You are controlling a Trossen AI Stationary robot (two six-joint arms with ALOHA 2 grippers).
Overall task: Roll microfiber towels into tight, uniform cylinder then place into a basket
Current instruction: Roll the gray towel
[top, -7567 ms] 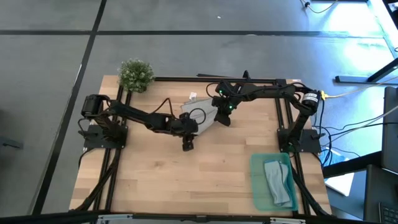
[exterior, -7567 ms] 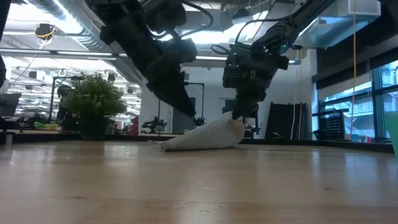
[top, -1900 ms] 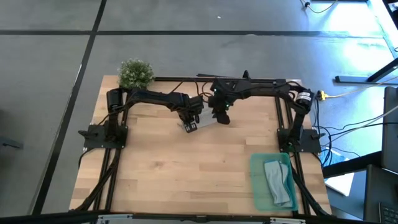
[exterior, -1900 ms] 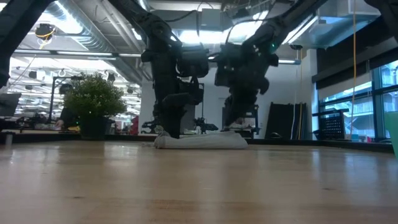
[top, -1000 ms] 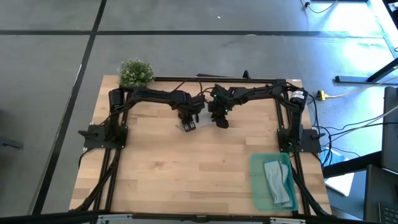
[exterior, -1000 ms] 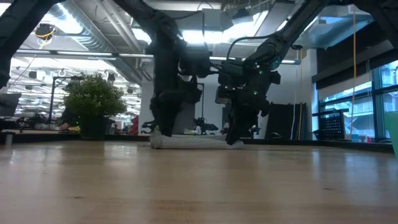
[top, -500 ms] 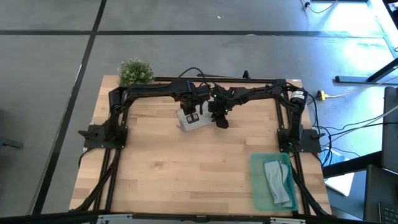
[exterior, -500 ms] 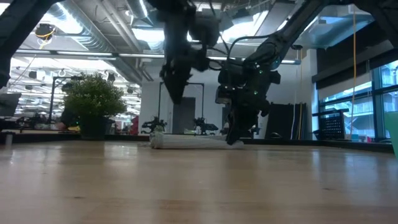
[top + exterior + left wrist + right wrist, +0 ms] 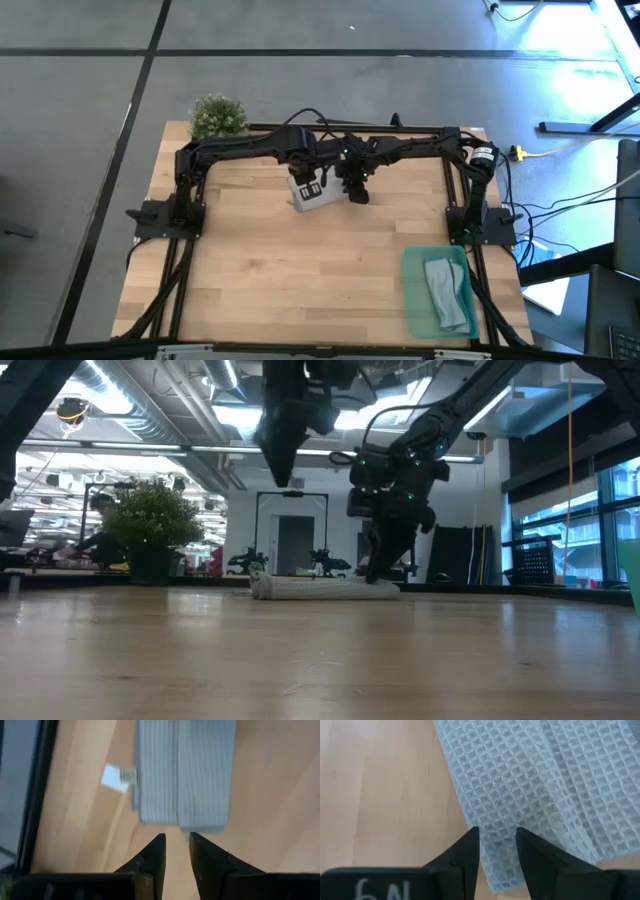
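1. The basket (image 9: 437, 290), a shallow translucent green tray, sits at the desk's near right corner beside the right arm's base; one towel (image 9: 447, 290), grey and loosely rolled, lies lengthwise inside it; nothing else shows in it.
2. The folded towel (image 9: 316, 195), pale and waffle-textured, lies flat on the desk (image 9: 300, 280) near the middle of the far edge; in the left wrist view it shows as a folded rectangle with a seam down its length and a small white label (image 9: 115, 776) beside one side.
3. The right gripper (image 9: 497, 852) is down at the towel's right end, its fingers a little apart with a corner of the cloth lying between them; whether they pinch it cannot be told.
4. The left gripper (image 9: 175, 847) hangs above the towel's left end, clear of the cloth, its fingers parted by a narrow gap and holding nothing.
5. A second ago the left gripper stood on the towel's left end; it has since lifted well off the desk; the right gripper has stayed at the towel's right end.
6. A small green plant (image 9: 218, 116) stands at the far left corner; the basket and its towel are unchanged.
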